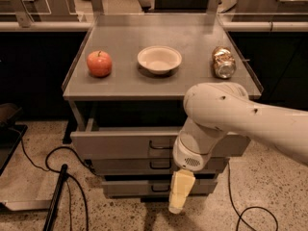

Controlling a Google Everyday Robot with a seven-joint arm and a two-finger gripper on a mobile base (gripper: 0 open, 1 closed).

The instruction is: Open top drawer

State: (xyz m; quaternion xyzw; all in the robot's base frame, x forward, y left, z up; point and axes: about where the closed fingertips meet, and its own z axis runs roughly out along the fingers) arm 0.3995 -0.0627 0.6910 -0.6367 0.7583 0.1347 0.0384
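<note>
The top drawer [120, 144] is the widest grey drawer under the cabinet top. It stands pulled out toward me, with its dark loop handle [161, 145] partly showing beside my arm. My gripper [178, 196] hangs below and in front of the drawers, pointing down at the floor, apart from the handle. It holds nothing. Two narrower grey drawers [144, 165] sit below the top one.
On the cabinet top [159, 83] lie a red apple [99, 63], a white bowl [159, 59] and a can on its side [223, 62]. Black cables [53, 160] and a dark pole [57, 196] lie on the speckled floor at the left.
</note>
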